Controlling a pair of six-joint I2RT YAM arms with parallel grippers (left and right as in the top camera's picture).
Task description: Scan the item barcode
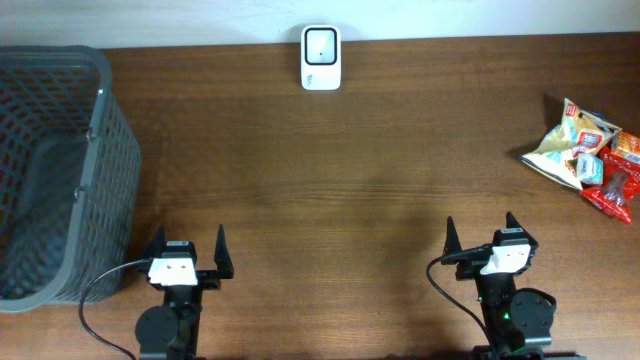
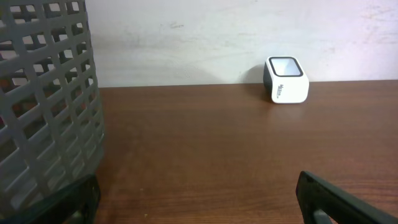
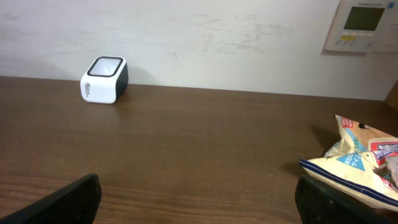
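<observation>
The left hand point(image 1: 189, 243) and right hand point(image 1: 481, 228) are spread wide, empty. The snack packets point(image 1: 585, 155) are piled at the right edge of the tabletop point(image 1: 350, 170); several could be grabbed together, or the barcode kept hidden from the scanner point(image 1: 321, 58).

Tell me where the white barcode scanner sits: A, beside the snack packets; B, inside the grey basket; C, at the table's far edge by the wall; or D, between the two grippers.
C: the white scanner stands alone at the far edge of the table, close to the wall, well apart from the grey basket and the snack packets.
</observation>
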